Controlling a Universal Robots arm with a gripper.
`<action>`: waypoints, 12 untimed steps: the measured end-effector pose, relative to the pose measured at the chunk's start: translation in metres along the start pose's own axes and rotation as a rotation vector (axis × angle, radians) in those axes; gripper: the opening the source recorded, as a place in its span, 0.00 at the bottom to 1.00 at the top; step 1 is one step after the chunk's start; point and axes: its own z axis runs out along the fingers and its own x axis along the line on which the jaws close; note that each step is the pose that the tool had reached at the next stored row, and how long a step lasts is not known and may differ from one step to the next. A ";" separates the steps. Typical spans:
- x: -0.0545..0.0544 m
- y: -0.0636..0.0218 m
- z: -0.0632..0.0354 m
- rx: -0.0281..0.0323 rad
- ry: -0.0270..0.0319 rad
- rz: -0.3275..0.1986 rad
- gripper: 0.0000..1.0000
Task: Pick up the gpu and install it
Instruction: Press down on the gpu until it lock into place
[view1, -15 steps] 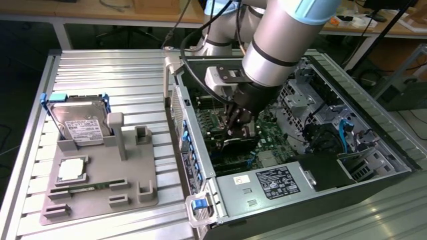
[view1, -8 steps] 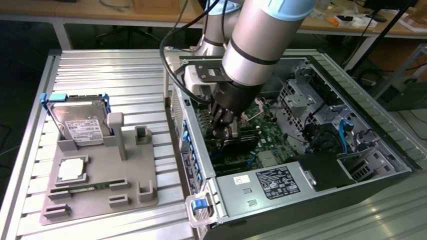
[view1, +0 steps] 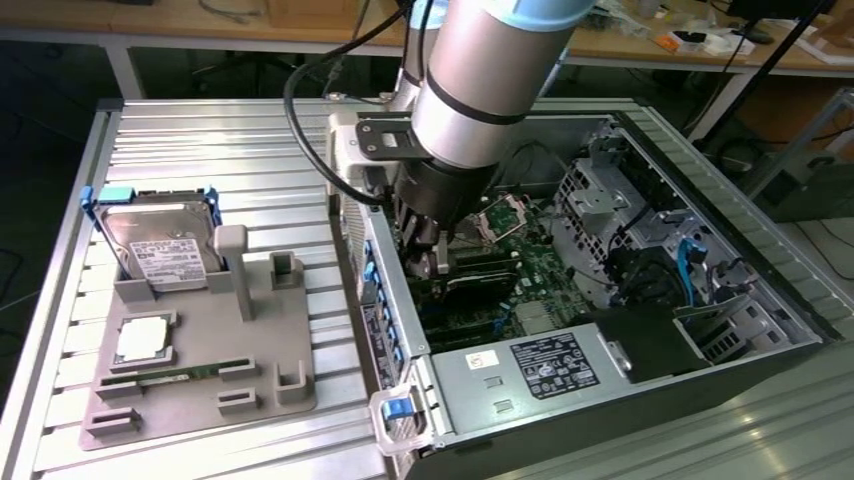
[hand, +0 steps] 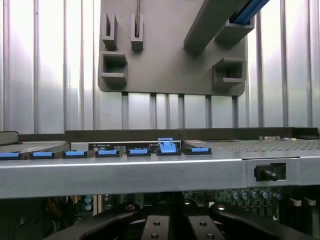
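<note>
The gripper (view1: 430, 262) is down inside the open computer case (view1: 747, 260), just inside the case wall nearest the grey holder tray, and it is closed, though whether on anything I cannot tell. Right below it, against the green motherboard (view1: 541, 265), sits the gpu (view1: 478, 280), a dark card lying along the board near the wall; whether the gripper is touching it cannot be made out. In the wrist view the gripper's black body (hand: 170, 222) sits low behind the case's metal edge (hand: 150, 172), with a row of blue slot clips (hand: 165, 147) along that edge. The power supply (view1: 534, 375) with its white label lies at the near end of the case. On the exterior view's left, the grey holder tray (view1: 187, 385) rests on the ribbed metal table (view1: 227, 140), carrying a hard drive (view1: 160, 245) standing in its blue frame, a square chip (view1: 143, 340) and a thin memory stick (view1: 174, 375).
</note>
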 end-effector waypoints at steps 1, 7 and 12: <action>0.000 0.0013 -0.0006 -0.0026 -0.0002 0.000 0.11; 0.000 0.0023 -0.0071 -0.0040 -0.0010 0.001 0.11; -0.001 0.0026 -0.0110 -0.0041 -0.0025 0.001 0.11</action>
